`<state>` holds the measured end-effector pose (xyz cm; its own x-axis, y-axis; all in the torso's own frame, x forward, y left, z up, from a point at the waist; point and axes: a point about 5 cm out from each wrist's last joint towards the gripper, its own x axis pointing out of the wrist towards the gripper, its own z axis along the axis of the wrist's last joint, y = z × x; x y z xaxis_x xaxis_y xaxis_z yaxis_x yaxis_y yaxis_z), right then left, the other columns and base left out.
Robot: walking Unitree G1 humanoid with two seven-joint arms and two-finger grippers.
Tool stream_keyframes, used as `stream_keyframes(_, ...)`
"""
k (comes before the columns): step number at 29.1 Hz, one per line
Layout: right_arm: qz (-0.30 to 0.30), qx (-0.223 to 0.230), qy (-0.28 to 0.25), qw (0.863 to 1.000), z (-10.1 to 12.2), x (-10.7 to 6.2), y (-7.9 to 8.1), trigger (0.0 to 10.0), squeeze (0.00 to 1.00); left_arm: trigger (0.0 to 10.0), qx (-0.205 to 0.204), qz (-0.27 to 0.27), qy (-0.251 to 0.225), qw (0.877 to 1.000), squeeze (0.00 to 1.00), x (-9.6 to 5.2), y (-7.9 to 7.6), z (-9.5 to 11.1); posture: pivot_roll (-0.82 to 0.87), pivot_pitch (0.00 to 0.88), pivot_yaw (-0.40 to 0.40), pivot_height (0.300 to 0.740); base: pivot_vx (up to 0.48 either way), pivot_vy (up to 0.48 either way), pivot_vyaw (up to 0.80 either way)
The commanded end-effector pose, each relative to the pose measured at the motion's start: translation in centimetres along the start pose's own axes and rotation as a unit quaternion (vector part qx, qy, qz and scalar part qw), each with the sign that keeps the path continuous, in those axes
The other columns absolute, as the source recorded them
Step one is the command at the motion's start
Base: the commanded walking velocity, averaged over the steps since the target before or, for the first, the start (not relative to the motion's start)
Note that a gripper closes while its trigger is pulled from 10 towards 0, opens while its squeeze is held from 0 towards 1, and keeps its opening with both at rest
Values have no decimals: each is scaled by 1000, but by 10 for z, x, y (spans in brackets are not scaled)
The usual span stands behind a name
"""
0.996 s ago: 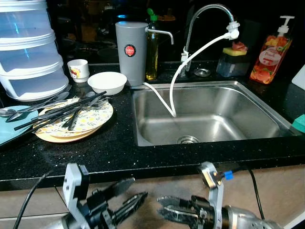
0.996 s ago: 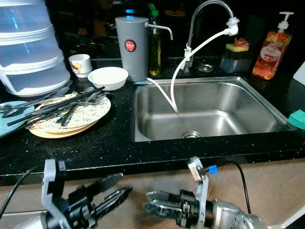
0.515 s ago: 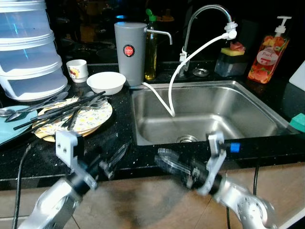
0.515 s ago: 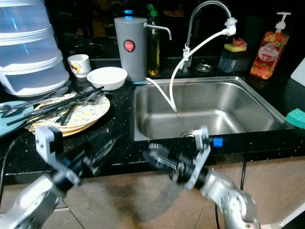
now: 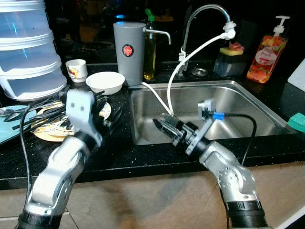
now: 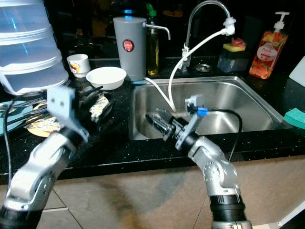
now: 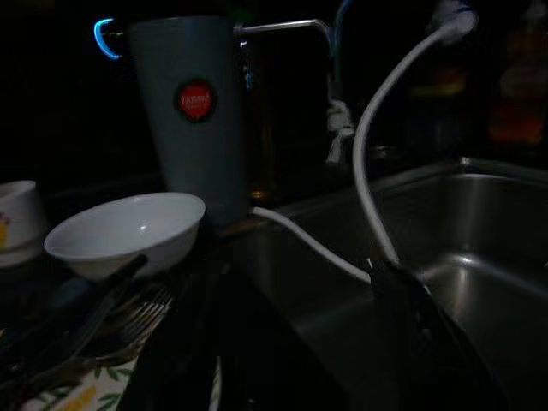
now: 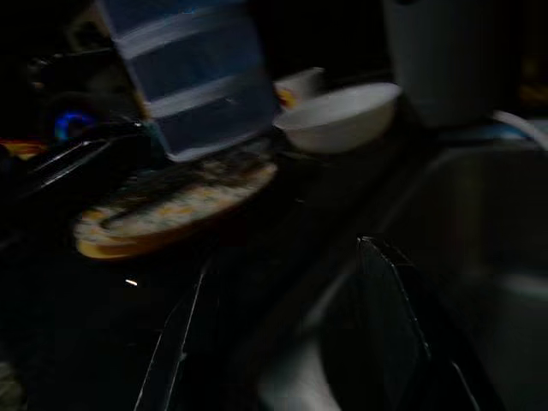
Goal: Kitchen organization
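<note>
both arms have risen to the bench [image 5: 114, 152]: left gripper [image 5: 107, 114] beside the plate [image 5: 50, 131], right gripper [image 5: 164, 127] over the sink [image 5: 267, 114], both parted and empty, ready to start sorting.

Head pair: you look forward and down at the stainless steel sink [image 5: 248, 102] | left wrist: low, close, facing the white ceramic bowl [image 7: 128, 231] | right wrist: low, also catching that bowl.

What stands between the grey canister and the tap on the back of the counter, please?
A green-capped oil bottle stands between the grey canister and the tap, seen in both eye views.
</note>
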<state>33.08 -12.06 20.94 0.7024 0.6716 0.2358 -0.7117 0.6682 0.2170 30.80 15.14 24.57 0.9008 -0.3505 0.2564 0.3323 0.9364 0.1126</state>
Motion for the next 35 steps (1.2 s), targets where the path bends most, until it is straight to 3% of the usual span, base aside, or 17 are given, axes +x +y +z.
stream_keyframes(1,-2,-23,2,1000,4,7,1,10000,0,10000,9,39,26,999,1000,7,11,1,27,23,-21,740,0,0,0)
stream_keyframes(7,13,-55,30,998,2,17,4,10000,0,10000,-2,163,98,982,1000,16,35,-2,21,21,-18,740,0,0,0)
stream_keyframes(8,16,-57,34,998,1,17,4,10000,0,10000,6,178,112,978,863,16,39,-3,21,21,-18,740,0,0,0)
stream_keyframes(10,18,-58,38,997,1,18,4,10000,0,10000,13,194,128,973,863,15,41,-3,19,22,-19,740,0,0,0)
stream_keyframes(11,24,-64,45,997,0,19,4,10000,0,10000,15,206,146,967,541,14,43,-3,20,22,-20,740,0,0,0)
stream_keyframes(12,28,-68,49,996,0,19,4,10000,0,10000,16,212,157,964,541,13,44,-3,20,22,-20,740,0,0,0)
stream_keyframes(14,41,-83,67,993,-2,20,6,10000,0,10000,24,217,201,955,0,10,46,-5,20,22,-20,740,0,0,0)
stream_keyframes(18,57,-103,104,988,-7,22,7,10000,0,10000,15,219,238,946,0,2,51,-8,22,22,-23,740,0,0,0)
stream_keyframes(23,44,-126,116,984,-11,25,3,10000,0,10000,14,237,267,934,0,-5,60,-6,22,22,-23,740,0,0,0)
stream_keyframes(27,43,-126,122,984,-14,27,1,10000,0,10000,-9,250,299,921,0,-10,63,-4,30,20,-32,740,0,0,0)
stream_keyframes(35,55,-132,131,981,-16,28,2,10000,0,10000,-43,262,313,912,0,-14,66,-8,34,15,-39,740,0,0,0)
